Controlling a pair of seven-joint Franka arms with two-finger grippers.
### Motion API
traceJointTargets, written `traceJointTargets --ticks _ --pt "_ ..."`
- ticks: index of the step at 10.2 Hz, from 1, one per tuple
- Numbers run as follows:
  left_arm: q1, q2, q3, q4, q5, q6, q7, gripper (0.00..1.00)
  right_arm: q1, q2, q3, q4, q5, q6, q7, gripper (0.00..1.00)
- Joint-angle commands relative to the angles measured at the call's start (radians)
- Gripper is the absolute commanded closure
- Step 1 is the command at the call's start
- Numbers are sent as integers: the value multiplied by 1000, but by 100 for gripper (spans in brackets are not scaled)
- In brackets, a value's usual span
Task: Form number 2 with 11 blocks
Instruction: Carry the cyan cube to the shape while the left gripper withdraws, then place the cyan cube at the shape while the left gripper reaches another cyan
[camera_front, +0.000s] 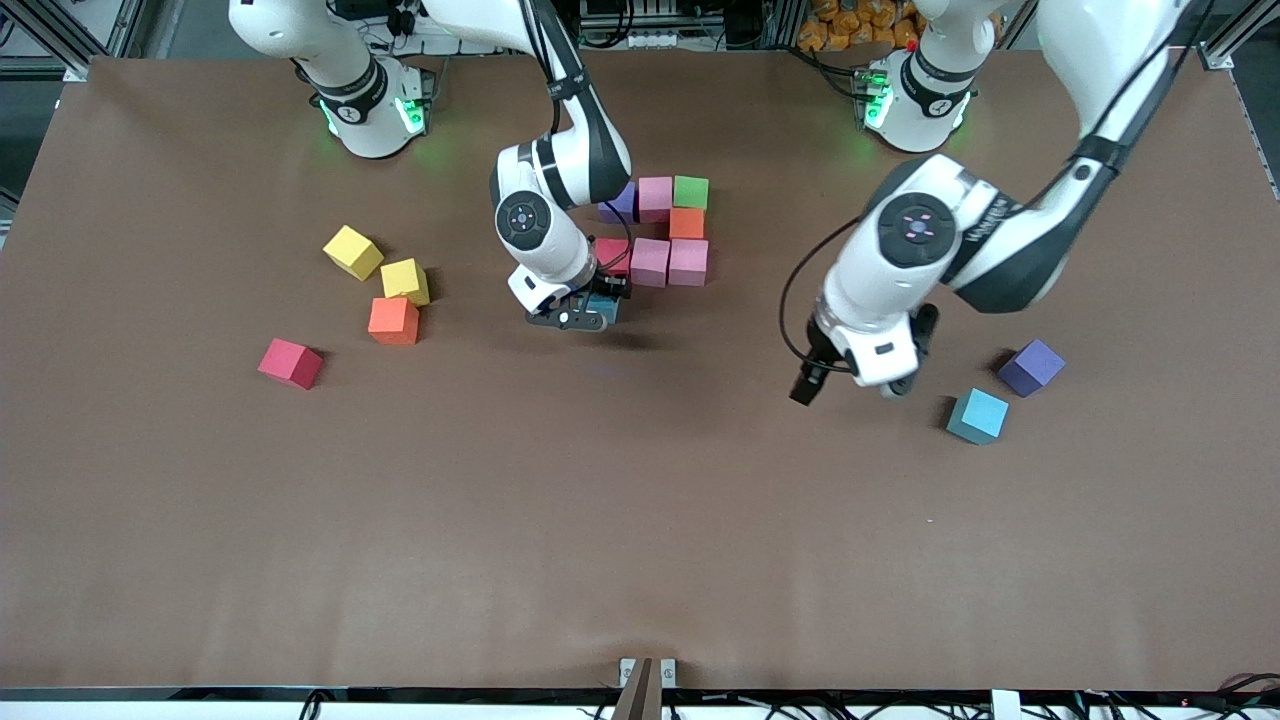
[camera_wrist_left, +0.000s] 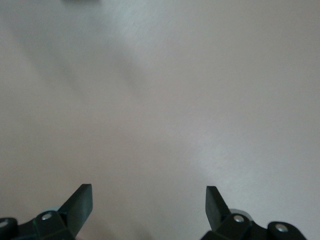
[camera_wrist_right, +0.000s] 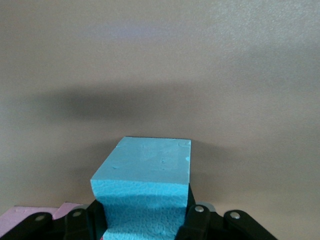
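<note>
Closest to the camera is a loose light blue cube (camera_front: 978, 416), with a purple cube (camera_front: 1032, 367) just beside it — both unplaced. The figure (camera_front: 668, 232) so far is seven cubes in the middle of the table: purple, pink, green on top, orange, then red and two pinks. The right gripper (camera_front: 597, 312) is clamped on another light blue cube (camera_wrist_right: 145, 192), right by the red one. Left gripper (camera_front: 856, 385) moves wide open over bare table. A red cube (camera_front: 291, 362) and an orange cube (camera_front: 394, 321) are left too, so I'd say roughly two thirds done.

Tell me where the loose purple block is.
In the front view, the purple block lies on the table toward the left arm's end, beside the light blue block and slightly farther from the camera.
</note>
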Motion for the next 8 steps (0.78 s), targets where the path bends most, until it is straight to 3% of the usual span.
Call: traceJointTargets --ticks 1,6,8 --pt "24 3 -6 24 6 -25 111 0 -20 4 29 14 32 -9 2 92" --pt "139 3 -2 39 -3 -30 423 0 -20 5 54 4 41 3 -7 92" --pt "141 -8 70 36 -9 -73 626 0 -20 5 54 0 41 3 -14 89"
